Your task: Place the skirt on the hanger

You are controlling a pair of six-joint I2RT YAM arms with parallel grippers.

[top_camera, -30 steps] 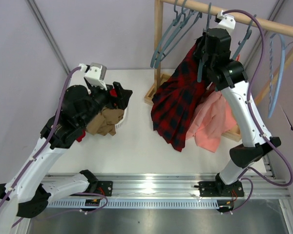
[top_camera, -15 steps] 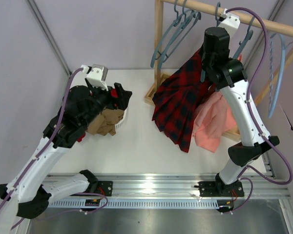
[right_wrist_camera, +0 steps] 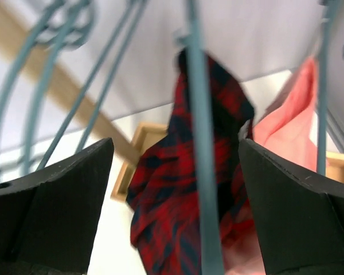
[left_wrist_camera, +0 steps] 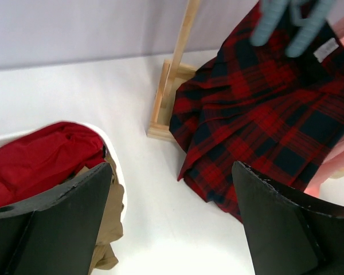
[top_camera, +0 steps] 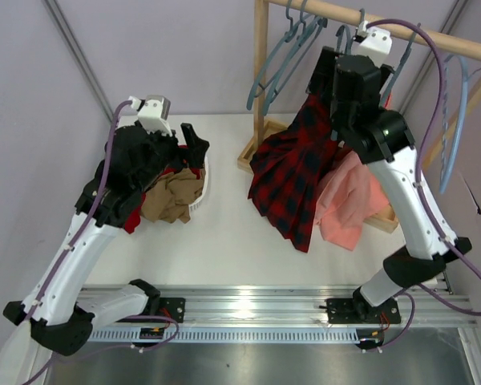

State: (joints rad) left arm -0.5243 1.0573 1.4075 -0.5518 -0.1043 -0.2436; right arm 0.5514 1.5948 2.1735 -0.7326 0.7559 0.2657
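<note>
We count one plaid skirt point(top_camera: 293, 172). Its top hangs at one slate-blue hanger point(right_wrist_camera: 202, 172) under the wooden rail point(top_camera: 441, 38), and its hem lies on the table point(top_camera: 224, 241), touching one salmon-pink garment point(top_camera: 349, 200). The right gripper point(right_wrist_camera: 176, 143) has its two fingers apart, and the hanger's bar passes between them without contact. The left gripper point(left_wrist_camera: 172, 172) is also spread and holds nothing. It is above one white basket point(top_camera: 202, 192) with two garments, one red and one tan. One paler blue hanger point(top_camera: 457, 112) hangs further right.
</note>
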